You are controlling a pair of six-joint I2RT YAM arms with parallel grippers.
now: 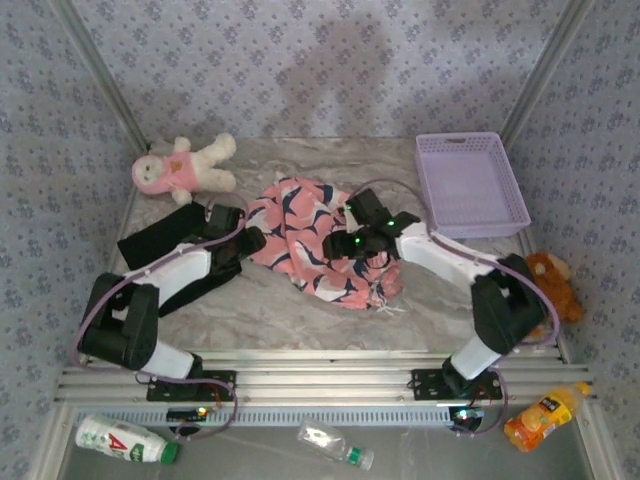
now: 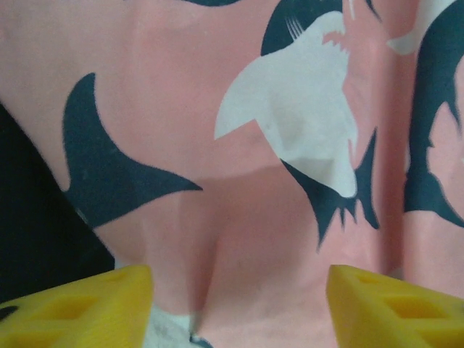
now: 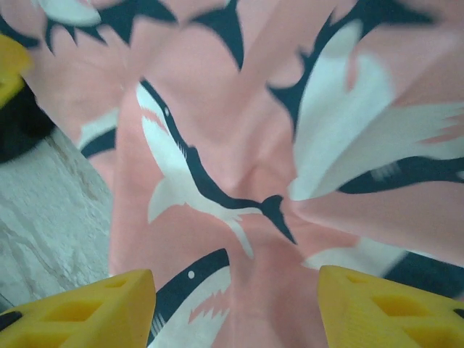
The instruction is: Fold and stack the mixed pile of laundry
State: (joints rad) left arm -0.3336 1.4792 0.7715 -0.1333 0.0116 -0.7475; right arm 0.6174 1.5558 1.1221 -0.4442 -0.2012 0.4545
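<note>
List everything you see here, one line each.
pink garment: one, pink with shark print, crumpled at centre of table
black T-shirt: one, black, left of pink garment
plush doll: one, pink and white, far left
basket: one, lavender, far right
brown plush: one, brown, right edge
juice bottle: one, orange, near right
white bottle: one, green cap, near left
clear bottle: one, transparent, near middle
left hand: one, yellow fingers, open over garment
right hand: one, yellow fingers, open over garment

No lettering can be read. The white bottle (image 1: 125, 440), off the near-left corner of the table (image 1: 260, 312), has a label with a red mark too small to make out. The label on the orange bottle (image 1: 545, 417), off the near-right corner, is a bright blur.
</note>
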